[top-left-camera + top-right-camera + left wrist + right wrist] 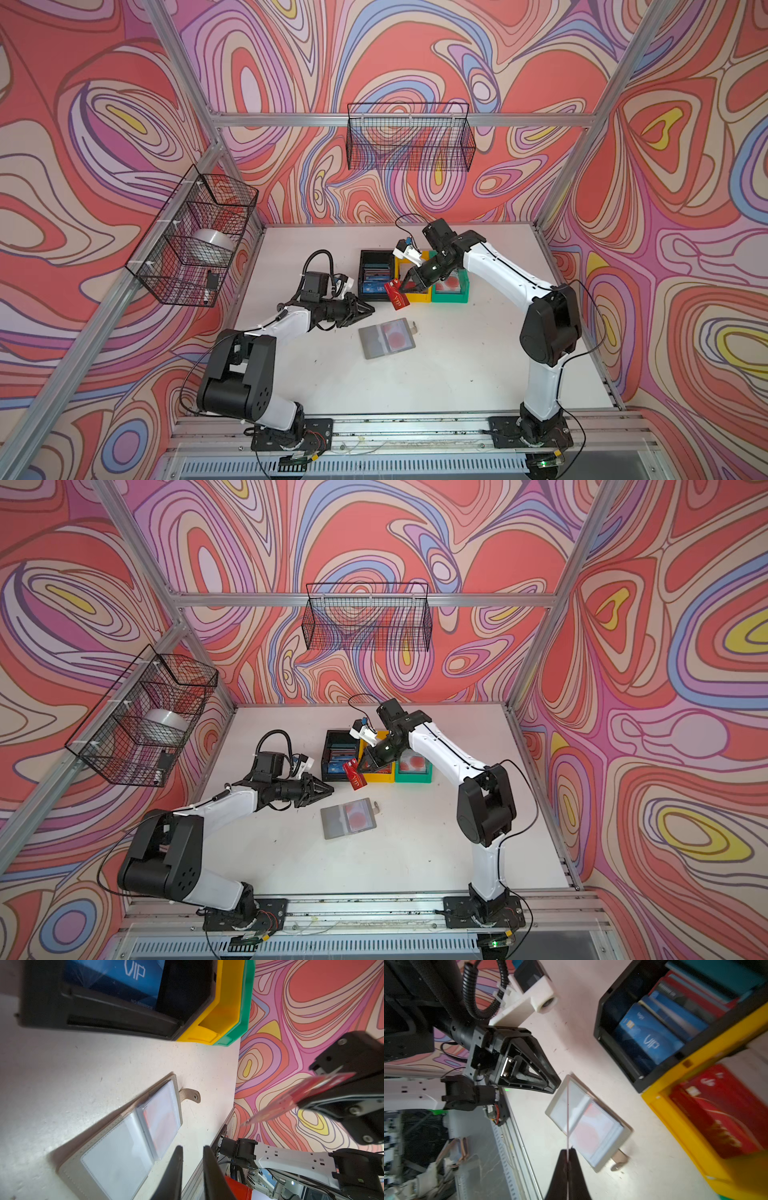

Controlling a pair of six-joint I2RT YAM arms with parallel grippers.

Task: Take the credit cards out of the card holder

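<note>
Right end effector (402, 287) clamps red card (398, 300) | left end effector (192, 1148) ajar, empty | white table (457, 365), swirled walls (415, 62)

Robot arms: 2. Left arm (286, 320) at lower left, right arm (507, 269) right of centre.
Card holder (372, 343): 1, centre.
Plastic bins: 3, in a row above centre: black bin (374, 297), yellow bin (419, 297), green bin (451, 298).
Red card (398, 300) outside the bins: 1.
Pale card (397, 336) showing in the holder: 1.
Cards in the bins: several, too packed to count.
Wire baskets: 2. Back basket (409, 137) at top centre, side basket (195, 237) at left.
Pale roll (214, 243): 1.
</note>
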